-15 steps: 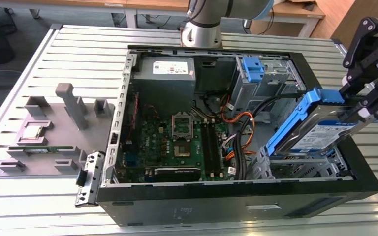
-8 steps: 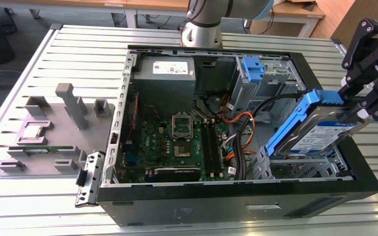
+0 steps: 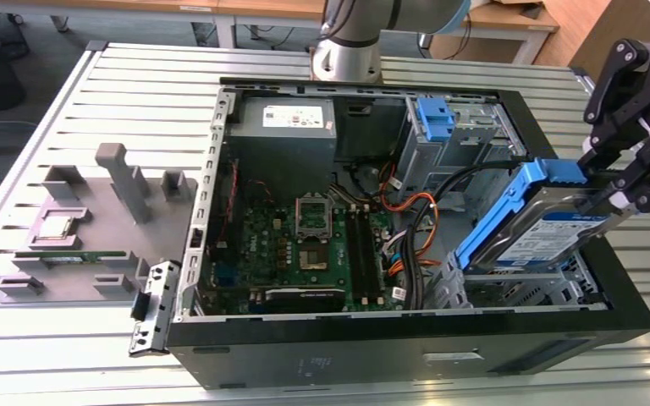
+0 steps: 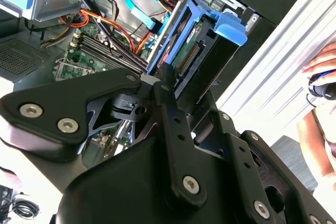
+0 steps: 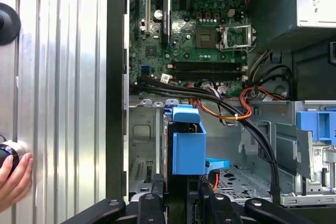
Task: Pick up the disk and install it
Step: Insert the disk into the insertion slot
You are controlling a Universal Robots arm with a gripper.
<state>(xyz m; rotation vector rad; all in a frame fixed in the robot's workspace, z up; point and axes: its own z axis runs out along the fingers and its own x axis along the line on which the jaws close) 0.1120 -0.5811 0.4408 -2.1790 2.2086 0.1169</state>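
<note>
The disk [image 3: 534, 227] is gripped between the closed fingers of the gripper [image 3: 616, 196] and is tilted, blue-railed end uppermost. It is positioned over the metal drive cage [image 3: 528, 283] at the exterior view's right of the open computer case [image 3: 415, 331] (contact with the cage cannot be confirmed). A person's hand [image 5: 13, 174] is seen on the slatted table [image 5: 63, 103].

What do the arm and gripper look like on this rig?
The arm is a smooth, silver-grey cylindrical tube. The gripper is matte black, built from flat linkage plates with rounded ends and narrow finger bars dotted with small holes. Round silver screw heads pin it together.
</note>
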